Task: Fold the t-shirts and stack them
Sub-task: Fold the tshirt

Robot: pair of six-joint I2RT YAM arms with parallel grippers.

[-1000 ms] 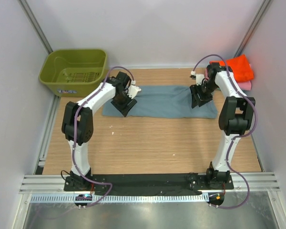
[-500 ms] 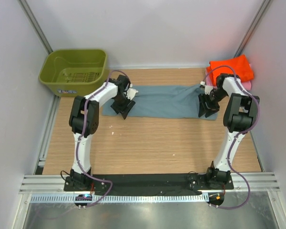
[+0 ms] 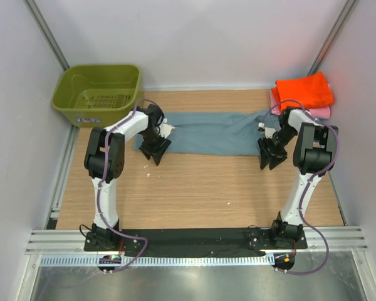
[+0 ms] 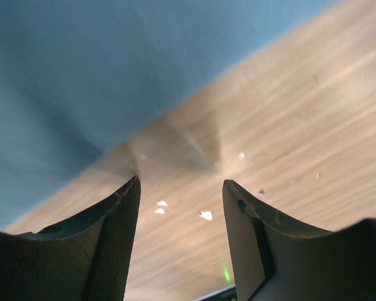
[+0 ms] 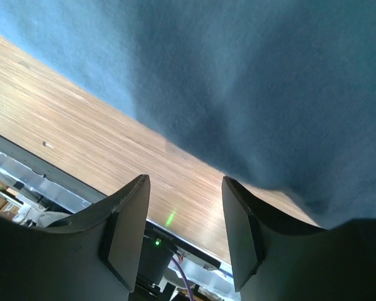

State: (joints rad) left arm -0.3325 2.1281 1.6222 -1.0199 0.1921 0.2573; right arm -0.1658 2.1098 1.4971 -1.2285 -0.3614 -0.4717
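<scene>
Both tools have come back toward my bases over the last second, off the cloth and down to its near edge. The shirt's right end has pulled inward a bit too.

Going left to right: the olive basket [image 3: 97,94] sits well behind my left tool [image 3: 155,149] and off to its left, past the bench [image 3: 207,188] edge. That left tool is right at the near-left corner of the blue-grey t-shirt [image 3: 207,133]. On the wrist cam its fingers [image 4: 113,238] are spread wide with only bare wood between them, so it's holding nothing. The shirt's edge runs just past the fingertips and seems to brush the left one. A few tiny white flecks [image 4: 205,216] lie on the wood in the gap.

The blue-grey shirt lies flat as a long strip, stretched sideways between the two tools.

My right tool [image 3: 269,153] is at the shirt's near-right corner. Its fingers [image 5: 125,232] are also well apart and gripping nothing. Blue cloth fills the view ahead of them and drapes close over the right fingertip, though I can't tell if it actually touches.

Behind that tool and off to its right, the folded orange t-shirt [image 3: 304,91] sits in the far corner, with the pink t-shirt [image 3: 323,113] peeking out from under it.
</scene>
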